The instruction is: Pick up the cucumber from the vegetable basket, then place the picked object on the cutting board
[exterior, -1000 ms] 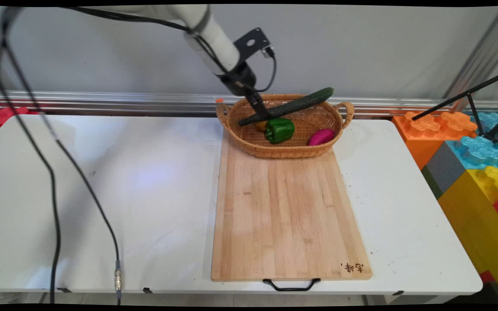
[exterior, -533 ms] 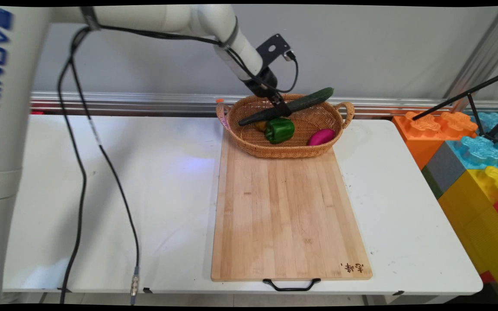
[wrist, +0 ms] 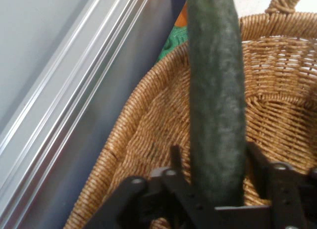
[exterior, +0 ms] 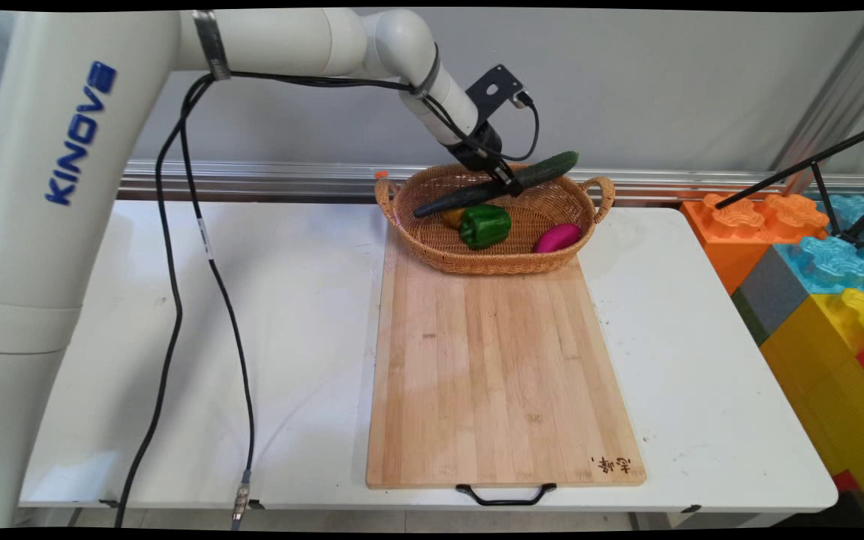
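End effector at the basket

The black end effector (exterior: 508, 182) sits closed around the long dark green cucumber (wrist: 216, 100), inside the brown woven basket (exterior: 439, 251).

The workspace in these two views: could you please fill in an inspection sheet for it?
Surface: white table with a wooden cutting board on it, its black handle at the near edge.
Things: wicker basket on the board's far end holds a cucumber lying slanted across it, a green pepper, a magenta vegetable and a small orange item, mostly hidden.
Clutter: nothing seen.
Gripper: gripper is at the cucumber's middle; the hand view shows a finger on each side of the cucumber, contact unclear.
Cables: black cables hang from the arm over the table's left.
Surroundings: grey wall, metal rail, coloured foam blocks on the right.
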### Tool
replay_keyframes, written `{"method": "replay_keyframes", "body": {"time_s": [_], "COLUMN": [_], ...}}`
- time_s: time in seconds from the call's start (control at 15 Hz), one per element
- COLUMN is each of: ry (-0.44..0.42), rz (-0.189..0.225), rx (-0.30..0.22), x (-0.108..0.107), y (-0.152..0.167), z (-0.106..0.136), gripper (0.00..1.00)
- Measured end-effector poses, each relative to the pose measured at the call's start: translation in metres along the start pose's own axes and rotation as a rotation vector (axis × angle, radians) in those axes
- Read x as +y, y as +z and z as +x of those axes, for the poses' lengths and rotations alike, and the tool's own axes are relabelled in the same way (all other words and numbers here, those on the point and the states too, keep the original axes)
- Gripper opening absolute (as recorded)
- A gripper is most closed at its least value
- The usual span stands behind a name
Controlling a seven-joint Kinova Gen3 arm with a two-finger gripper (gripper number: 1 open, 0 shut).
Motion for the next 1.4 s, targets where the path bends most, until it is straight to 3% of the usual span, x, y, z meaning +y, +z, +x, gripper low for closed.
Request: {"method": "replay_keyframes", "body": {"time_s": [0.4, 0.8, 1.0, 1.13, 1.4], "ry": [-0.014, 0.028, 0.047, 0.059, 0.079], "rz": [-0.010, 0.045, 0.053, 0.027, -0.101], "rx": [-0.003, 0.070, 0.103, 0.115, 0.104], "x": [0.006, 0.018, 0.029, 0.044, 0.088], "y": [0.001, -0.030, -0.049, -0.063, -0.087], "z": [0.005, 0.038, 0.053, 0.062, 0.068], "gripper": [0.00, 0.00, 0.00, 0.00, 0.00]}}
